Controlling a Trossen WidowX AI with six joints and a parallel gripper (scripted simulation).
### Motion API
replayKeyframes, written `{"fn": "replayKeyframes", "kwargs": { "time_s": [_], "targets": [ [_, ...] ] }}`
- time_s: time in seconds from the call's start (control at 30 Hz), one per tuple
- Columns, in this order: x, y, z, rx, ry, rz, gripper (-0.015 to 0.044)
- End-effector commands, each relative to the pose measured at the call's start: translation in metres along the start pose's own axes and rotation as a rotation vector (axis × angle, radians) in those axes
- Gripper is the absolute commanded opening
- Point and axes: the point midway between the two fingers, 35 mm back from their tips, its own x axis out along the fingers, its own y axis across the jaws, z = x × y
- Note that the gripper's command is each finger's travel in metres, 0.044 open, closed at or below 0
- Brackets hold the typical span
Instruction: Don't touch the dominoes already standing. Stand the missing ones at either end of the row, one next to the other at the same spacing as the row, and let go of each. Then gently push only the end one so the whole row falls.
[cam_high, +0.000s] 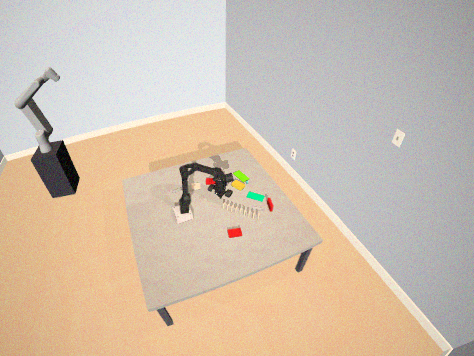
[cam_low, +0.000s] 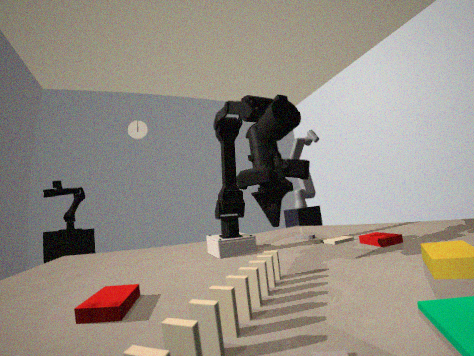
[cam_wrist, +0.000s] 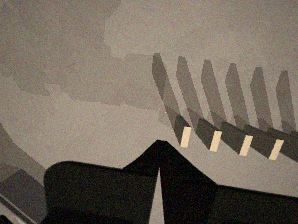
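One black six-joint arm (cam_high: 185, 187) (cam_low: 228, 160), upright from its base, bent over at the top, forearm reaching outward. One parallel-jaw gripper (cam_high: 220, 189) (cam_low: 272, 222) (cam_wrist: 160, 145), pointed downward, fingertips together, nothing held.

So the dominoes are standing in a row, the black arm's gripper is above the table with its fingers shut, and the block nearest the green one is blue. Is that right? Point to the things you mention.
Not quite: the block nearest the green one (cam_high: 255, 196) (cam_low: 452, 320) is red (cam_high: 270, 204), as the top view shows. The rest holds: the dominoes (cam_high: 241, 208) (cam_low: 205, 325) (cam_wrist: 215, 141) stand in a row, and the gripper (cam_high: 223, 196) (cam_low: 274, 225) (cam_wrist: 160, 145) is above the table (cam_high: 175, 270) (cam_low: 280, 320) with its fingers shut.
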Motion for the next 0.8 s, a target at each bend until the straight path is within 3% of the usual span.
{"fn": "replayKeyframes", "kwargs": {
  "time_s": [0.0,0.1,0.77],
  "targets": [
    [0.049,0.005,-0.005,-0.001,0.023,0.024,0.0],
    [0.072,0.008,-0.007,-0.001,0.023,0.024,0.0],
    [0.072,-0.017,-0.006,-0.002,0.024,0.022,0.0]
  ]
}}
